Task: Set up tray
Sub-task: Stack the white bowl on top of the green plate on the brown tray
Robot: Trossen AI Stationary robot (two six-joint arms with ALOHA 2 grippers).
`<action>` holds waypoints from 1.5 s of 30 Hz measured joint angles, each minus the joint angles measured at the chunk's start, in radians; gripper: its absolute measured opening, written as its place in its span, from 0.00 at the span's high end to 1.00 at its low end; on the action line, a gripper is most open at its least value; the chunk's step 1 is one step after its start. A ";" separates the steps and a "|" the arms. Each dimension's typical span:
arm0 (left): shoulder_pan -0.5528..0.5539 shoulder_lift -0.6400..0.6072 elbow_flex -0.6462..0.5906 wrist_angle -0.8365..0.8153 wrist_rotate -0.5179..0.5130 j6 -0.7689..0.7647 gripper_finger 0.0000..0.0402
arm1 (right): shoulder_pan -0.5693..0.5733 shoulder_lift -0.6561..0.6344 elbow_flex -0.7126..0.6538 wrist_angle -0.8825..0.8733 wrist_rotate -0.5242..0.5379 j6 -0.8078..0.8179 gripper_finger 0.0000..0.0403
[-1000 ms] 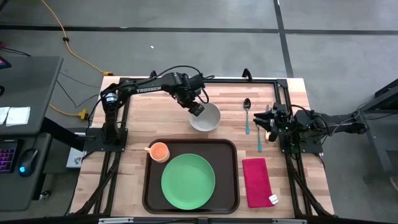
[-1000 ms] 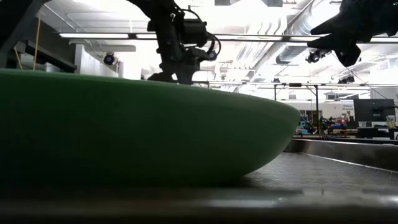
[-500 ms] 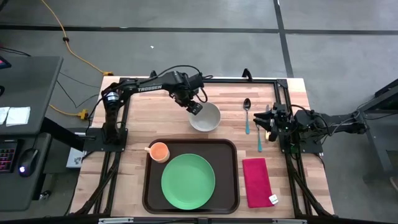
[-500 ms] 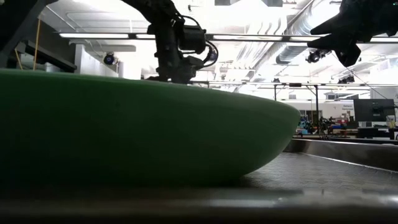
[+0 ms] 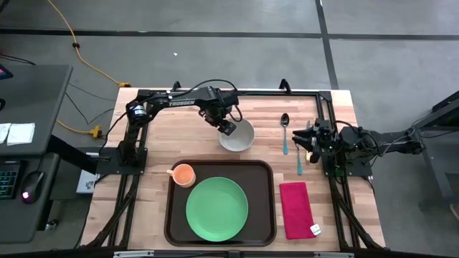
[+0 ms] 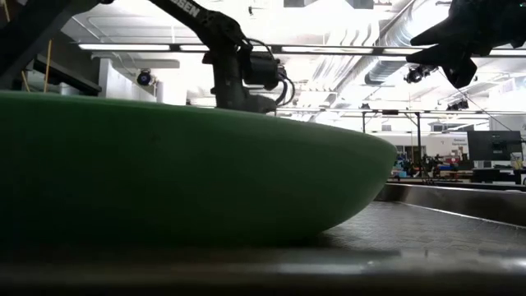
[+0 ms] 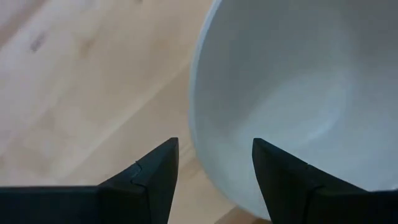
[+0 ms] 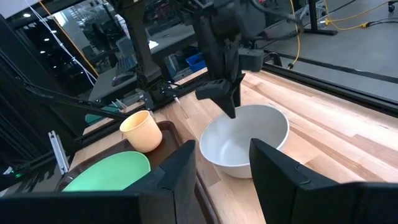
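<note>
Left gripper [image 5: 227, 127] spread over the white bowl's [image 5: 239, 137] rim, behind the tray [image 5: 171, 215].

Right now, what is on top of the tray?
On the tray sit a green plate and an orange cup. The tray floor beneath them is covered.

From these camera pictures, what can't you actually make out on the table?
- Low view: the wide green plate fills the frame and hides the white bowl, the cup and the cutlery behind it.
- High view: the small white tag on the red cloth napkin is too small to read.
- Left wrist view: the round white bowl is cut off by the frame edges.
- High view: the left gripper covers part of the bowl's rim.
</note>
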 joint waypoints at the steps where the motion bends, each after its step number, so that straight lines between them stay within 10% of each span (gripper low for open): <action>1: 0.000 0.003 -0.003 -0.009 -0.001 0.002 0.42 | 0.000 0.000 0.000 0.000 0.000 0.000 0.68; 45: 0.000 0.023 -0.001 0.083 0.001 0.048 0.54 | 0.000 0.000 0.000 0.000 -0.002 0.000 0.68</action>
